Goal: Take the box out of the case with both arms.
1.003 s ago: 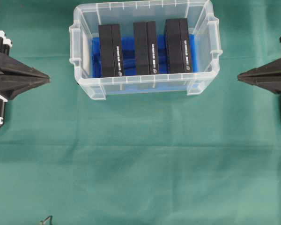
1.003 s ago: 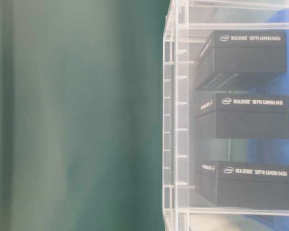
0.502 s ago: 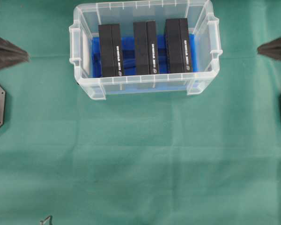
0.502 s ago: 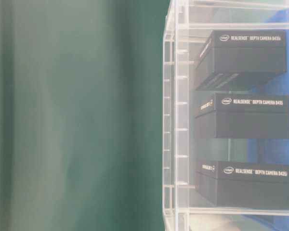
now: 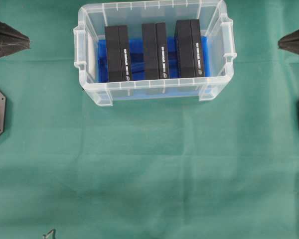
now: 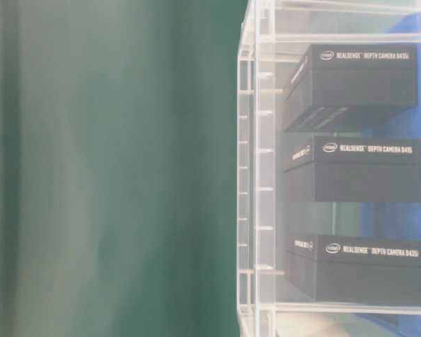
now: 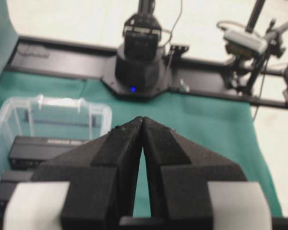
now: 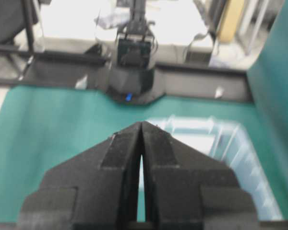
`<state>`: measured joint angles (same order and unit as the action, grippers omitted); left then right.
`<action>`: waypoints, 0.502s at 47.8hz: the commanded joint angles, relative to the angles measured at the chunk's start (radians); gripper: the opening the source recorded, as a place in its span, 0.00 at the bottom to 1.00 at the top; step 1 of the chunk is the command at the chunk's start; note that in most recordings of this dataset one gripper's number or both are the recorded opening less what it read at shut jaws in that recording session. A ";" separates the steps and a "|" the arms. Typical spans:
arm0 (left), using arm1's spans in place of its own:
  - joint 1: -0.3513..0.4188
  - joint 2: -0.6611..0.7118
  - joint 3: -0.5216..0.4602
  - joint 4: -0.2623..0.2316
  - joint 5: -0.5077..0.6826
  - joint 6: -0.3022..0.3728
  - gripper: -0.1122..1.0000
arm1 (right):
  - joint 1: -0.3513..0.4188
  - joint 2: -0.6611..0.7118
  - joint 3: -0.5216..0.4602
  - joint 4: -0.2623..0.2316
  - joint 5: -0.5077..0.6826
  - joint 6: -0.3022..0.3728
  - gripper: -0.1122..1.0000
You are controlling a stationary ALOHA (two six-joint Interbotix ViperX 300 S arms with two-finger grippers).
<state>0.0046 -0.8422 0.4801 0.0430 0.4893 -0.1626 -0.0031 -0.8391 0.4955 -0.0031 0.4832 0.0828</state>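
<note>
From my station, the case (image 5: 89, 89) sits at the far middle of the green-covered desk (image 5: 149, 169), three black boxes standing on edge inside on its blue lining: left box (image 5: 118, 53), middle box (image 5: 154, 51), right box (image 5: 190, 48). My left pincer (image 5: 25, 42) and right pincer (image 5: 281, 44) hang well apart from it, both pinched narrow, tips apparently touching, holding nothing.
</note>
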 commanded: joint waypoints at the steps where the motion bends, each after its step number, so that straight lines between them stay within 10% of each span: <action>1: -0.008 0.012 -0.046 0.003 0.061 0.002 0.12 | 0.002 0.005 -0.040 0.002 0.083 0.035 0.12; 24: -0.078 0.196 -0.256 -0.012 0.999 -0.115 0.12 | 0.002 0.144 -0.202 -0.002 1.017 0.186 0.12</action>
<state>-0.0614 -0.6719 0.2669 0.0353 1.3683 -0.2746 -0.0031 -0.7225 0.3329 -0.0031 1.3744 0.2669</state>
